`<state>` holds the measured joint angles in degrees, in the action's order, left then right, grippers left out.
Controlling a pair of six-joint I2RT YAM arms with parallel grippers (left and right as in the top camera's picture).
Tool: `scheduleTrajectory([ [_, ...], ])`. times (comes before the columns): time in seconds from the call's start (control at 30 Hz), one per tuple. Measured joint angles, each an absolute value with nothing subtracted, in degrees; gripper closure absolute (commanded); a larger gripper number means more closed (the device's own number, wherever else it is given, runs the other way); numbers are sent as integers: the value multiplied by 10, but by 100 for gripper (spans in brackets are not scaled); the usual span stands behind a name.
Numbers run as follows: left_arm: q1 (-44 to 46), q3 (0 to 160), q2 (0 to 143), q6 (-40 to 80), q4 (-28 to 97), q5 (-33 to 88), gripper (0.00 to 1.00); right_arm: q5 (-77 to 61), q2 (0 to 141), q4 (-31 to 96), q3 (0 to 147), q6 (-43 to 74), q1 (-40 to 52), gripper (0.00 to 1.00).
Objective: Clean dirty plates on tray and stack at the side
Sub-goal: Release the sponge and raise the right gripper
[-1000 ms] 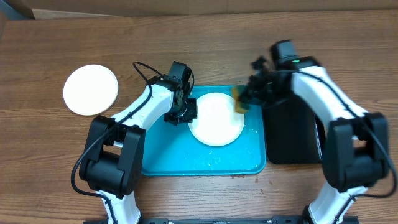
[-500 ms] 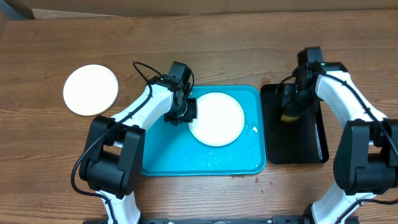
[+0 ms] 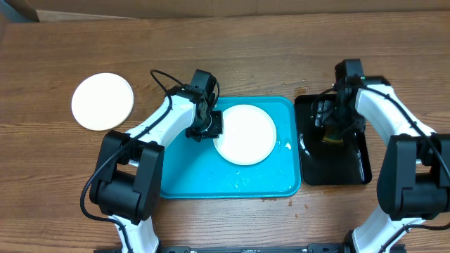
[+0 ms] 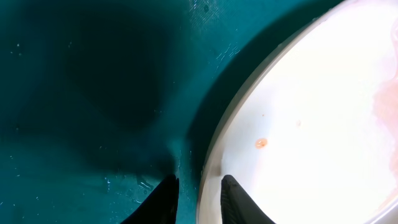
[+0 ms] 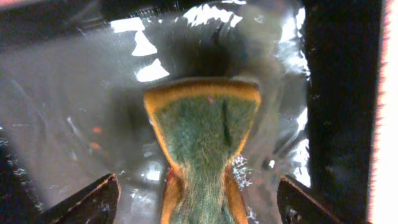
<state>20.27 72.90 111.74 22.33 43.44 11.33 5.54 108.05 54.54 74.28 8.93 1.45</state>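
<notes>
A white plate lies in the turquoise tray. In the left wrist view the plate shows an orange speck and a faint pink smear at the right. My left gripper sits at the plate's left rim, jaws narrowly open astride it. One fingertip is over the tray, the other over the plate. A second white plate rests on the table at the left. My right gripper hangs open over a green-and-yellow sponge.
The sponge lies loose on the wet, narrow black tray right of the turquoise one. Water drops speckle the turquoise tray's floor. A cardboard edge runs along the table's far side.
My right gripper carried the sponge from the plate's right rim to the black tray, then opened and let it go. The left jaws parted slightly; that arm stayed put.
</notes>
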Motion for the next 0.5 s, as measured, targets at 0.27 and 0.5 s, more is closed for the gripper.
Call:
scheduleTrajectory([
  [0.27,203,729,1117,223,437,114,70,37,1080,578,873,90,-55,0],
  [0.5,222,729,1117,223,437,113,83,12,1079,581,877,90,-159,0],
])
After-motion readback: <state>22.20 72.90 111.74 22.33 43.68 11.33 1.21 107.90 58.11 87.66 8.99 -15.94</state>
